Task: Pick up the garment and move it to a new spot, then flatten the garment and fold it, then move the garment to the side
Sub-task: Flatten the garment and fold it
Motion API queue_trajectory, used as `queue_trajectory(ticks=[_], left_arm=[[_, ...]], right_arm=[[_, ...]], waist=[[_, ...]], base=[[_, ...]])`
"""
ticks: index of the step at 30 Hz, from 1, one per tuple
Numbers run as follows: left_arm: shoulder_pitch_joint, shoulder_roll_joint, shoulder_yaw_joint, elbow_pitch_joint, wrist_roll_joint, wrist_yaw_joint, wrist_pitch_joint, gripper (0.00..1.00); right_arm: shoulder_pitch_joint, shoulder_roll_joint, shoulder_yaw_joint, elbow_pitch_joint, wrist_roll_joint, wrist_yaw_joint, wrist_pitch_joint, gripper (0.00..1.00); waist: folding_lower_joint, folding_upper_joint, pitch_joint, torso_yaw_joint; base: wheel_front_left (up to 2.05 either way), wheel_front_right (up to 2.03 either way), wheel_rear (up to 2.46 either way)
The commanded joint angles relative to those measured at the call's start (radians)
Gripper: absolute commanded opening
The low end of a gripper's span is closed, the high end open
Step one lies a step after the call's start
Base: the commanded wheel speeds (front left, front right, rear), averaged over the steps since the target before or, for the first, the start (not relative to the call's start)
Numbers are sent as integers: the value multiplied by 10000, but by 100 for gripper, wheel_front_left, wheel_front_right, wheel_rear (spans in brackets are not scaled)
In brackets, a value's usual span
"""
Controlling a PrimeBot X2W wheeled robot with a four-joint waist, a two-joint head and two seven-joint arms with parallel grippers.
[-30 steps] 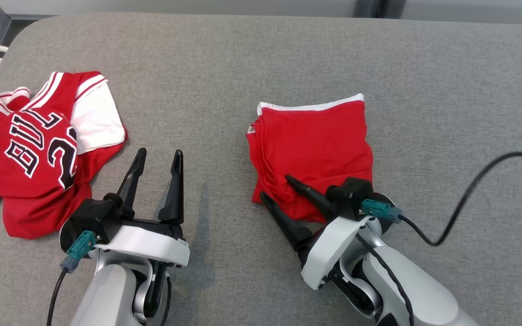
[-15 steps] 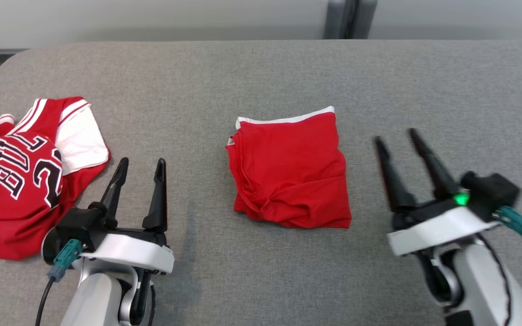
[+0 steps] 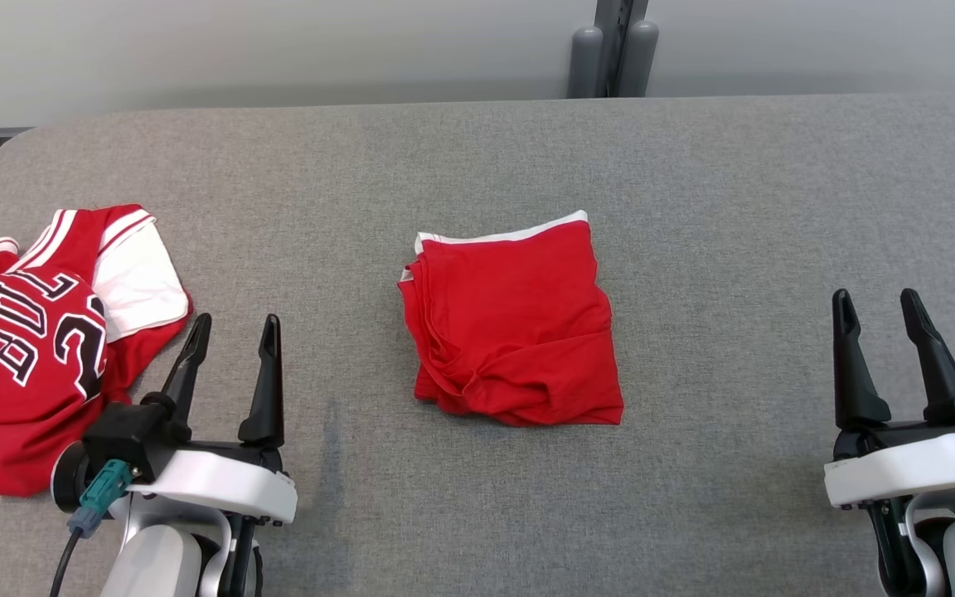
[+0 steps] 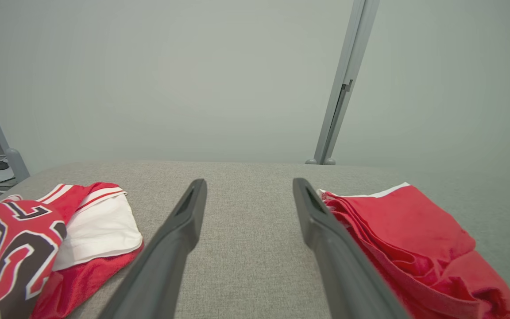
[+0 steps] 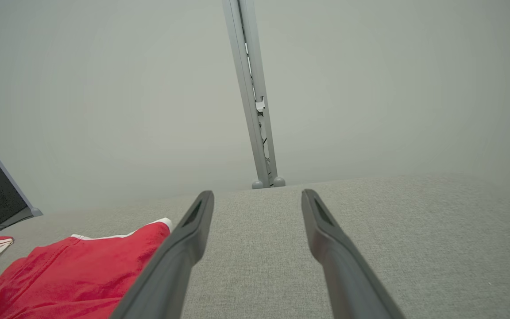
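The garment [image 3: 515, 332] lies as a folded red square with a white hem in the middle of the grey padded table [image 3: 734, 207], with nothing touching it. It also shows in the left wrist view, garment [image 4: 405, 239], and in the right wrist view, garment [image 5: 73, 279]. My left gripper [image 3: 235, 322] is open at the lower left, well left of the garment, with nothing between its fingers [image 4: 179, 239]. My right gripper [image 3: 874, 297] is open at the lower right, far to the garment's right, and its fingers [image 5: 184, 248] are empty too.
A crumpled red and white jersey [image 3: 30, 348] with black lettering lies at the table's left edge, just left of my left gripper; it is the jersey [image 4: 11, 239] in the left wrist view. A grey post [image 3: 610, 50] stands behind the table's far edge.
My right gripper opened, let go of the folded garment's near corner and drew back to the right. The camera tilted up, shifting the whole picture. The left gripper stayed open.
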Motion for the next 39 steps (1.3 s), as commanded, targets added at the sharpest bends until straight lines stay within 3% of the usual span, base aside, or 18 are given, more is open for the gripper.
queue_trajectory(ticks=[1, 17, 18, 20, 31, 39], left_arm=[[100, 73, -5, -55, -32, 43, 27, 100], [120, 210, -144, -340, -75, 147, 242, 100], [93, 213, -147, -355, -97, 140, 248, 100], [-1, 219, -154, -381, -138, 131, 255, 100], [-457, 103, -315, -337, -179, 81, 132, 100], [-901, -181, -556, -116, -259, -48, -59, 100]], right_arm=[[100, -7, -35, -71, -101, 2, 89, 100], [152, 108, -115, -67, -293, 2, 412, 100], [134, 102, -238, -50, -368, 2, 461, 93], [23, 115, -223, -96, -370, 4, 507, 0], [-1052, -51, 1193, 753, -432, 2, 799, 0], [-2623, 42, 3723, 2683, 177, 2, 411, 0]], waist=[[0, 0, -14, 6], [0, 0, 75, 106], [0, 0, 101, 130], [0, 0, 178, 203], [0, 0, 686, 828], [0, 0, 1217, 1640]], base=[[0, 0, 0], [0, 0, 0], [0, 0, 0], [0, 0, 0], [0, 0, 0], [0, 0, 0]])
